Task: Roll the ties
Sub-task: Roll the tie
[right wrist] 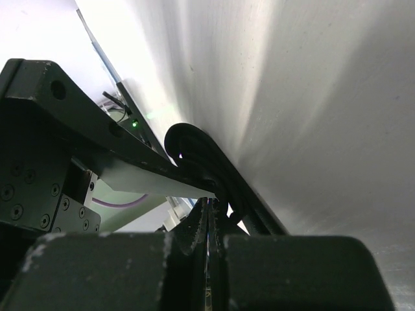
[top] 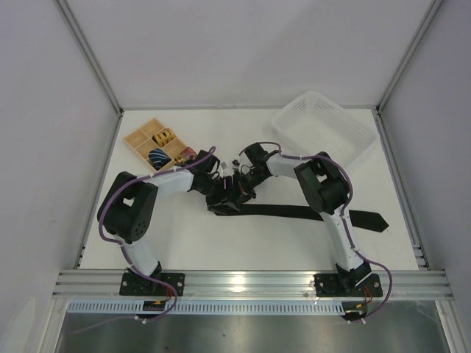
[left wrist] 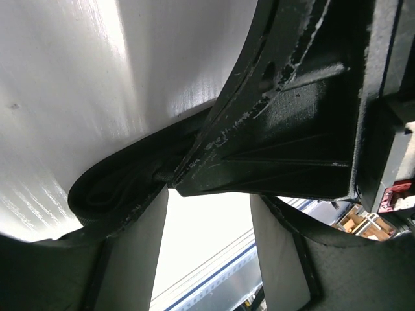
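A black tie (top: 294, 212) lies flat across the table, its pointed wide end (top: 372, 220) at the right. Its left end is curled into a small loose coil, seen in the left wrist view (left wrist: 110, 191) and in the right wrist view (right wrist: 194, 152). My right gripper (top: 237, 190) is shut, its tips (right wrist: 209, 210) pinching the tie at the coil. My left gripper (top: 219, 195) is open (left wrist: 207, 253) just beside the coil, with nothing between its pads. The right gripper's fingers (left wrist: 272, 142) fill the upper right of the left wrist view.
A wooden compartment tray (top: 140, 140) at the back left holds rolled coloured ties. A white mesh basket (top: 324, 129) stands at the back right. The aluminium rail (top: 250, 283) runs along the near edge. Both arms meet at the table's middle.
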Robot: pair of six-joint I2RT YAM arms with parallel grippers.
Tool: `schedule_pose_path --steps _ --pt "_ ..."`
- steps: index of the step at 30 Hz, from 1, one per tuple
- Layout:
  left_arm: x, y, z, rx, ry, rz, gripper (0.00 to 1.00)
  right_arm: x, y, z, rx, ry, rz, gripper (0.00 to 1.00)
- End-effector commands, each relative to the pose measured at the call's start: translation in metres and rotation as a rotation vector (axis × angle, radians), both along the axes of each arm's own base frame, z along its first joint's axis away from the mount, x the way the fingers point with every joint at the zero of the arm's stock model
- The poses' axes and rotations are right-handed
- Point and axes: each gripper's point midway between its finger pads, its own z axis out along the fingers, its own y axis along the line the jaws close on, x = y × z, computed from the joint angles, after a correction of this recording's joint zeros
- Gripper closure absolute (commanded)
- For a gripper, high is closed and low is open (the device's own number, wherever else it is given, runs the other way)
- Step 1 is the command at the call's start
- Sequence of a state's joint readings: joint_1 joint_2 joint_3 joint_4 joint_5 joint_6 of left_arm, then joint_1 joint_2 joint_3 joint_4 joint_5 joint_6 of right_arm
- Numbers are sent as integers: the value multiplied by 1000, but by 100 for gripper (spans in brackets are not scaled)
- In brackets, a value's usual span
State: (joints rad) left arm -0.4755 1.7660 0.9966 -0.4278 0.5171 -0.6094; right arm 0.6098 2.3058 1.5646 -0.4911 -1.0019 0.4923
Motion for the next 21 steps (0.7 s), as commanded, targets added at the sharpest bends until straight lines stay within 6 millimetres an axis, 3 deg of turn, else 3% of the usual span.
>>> schedule_pose_path --steps 1,8,16,21 --pt "27 -3 6 5 -118 23 39 -22 13 15 39 47 65 100" --pt "28 -5 14 -12 -132 20 36 -14 -7 -7 -35 -1 55 100" --pt "29 -5 60 -111 -181 -1 29 -11 -17 -26 -56 -38 56 100" --pt "30 28 63 -134 -172 31 36 -9 -21 -30 -63 -68 51 100"
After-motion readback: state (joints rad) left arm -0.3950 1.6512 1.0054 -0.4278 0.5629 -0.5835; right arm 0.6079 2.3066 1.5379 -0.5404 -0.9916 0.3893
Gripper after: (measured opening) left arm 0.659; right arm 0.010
